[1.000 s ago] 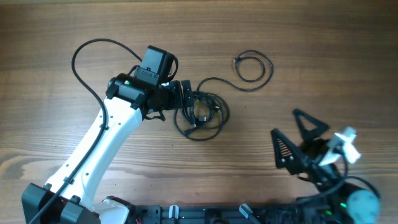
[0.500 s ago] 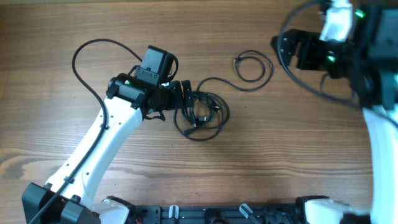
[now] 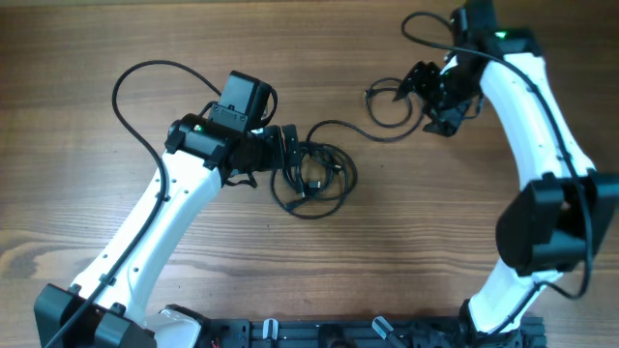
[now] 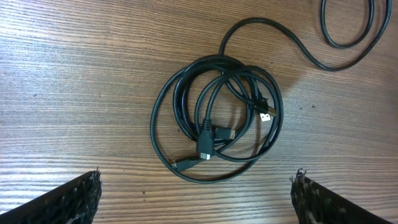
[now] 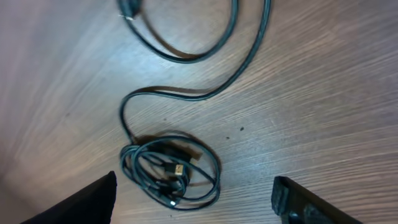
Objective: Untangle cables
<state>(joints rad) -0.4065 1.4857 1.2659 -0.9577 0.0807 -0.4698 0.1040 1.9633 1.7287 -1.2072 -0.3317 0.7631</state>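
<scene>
A small bundle of thin black cables point(image 3: 314, 179) lies coiled on the wooden table; it also shows in the left wrist view point(image 4: 217, 118) and the right wrist view point(image 5: 171, 171). One cable runs out of it to a loose loop point(image 3: 392, 104) at the upper right, with a plug end point(image 5: 129, 9). My left gripper point(image 3: 285, 155) is open at the bundle's left edge, fingers wide apart point(image 4: 196, 193). My right gripper point(image 3: 426, 92) is open and empty over the right side of the loose loop.
The thick black wire of the left arm point(image 3: 135, 106) arcs over the table at the left. The right arm point(image 3: 542, 126) reaches in from the lower right.
The right arm has swung from the lower right up to the top right and then down to the loose loop. The left arm and the bundle have not moved.
</scene>
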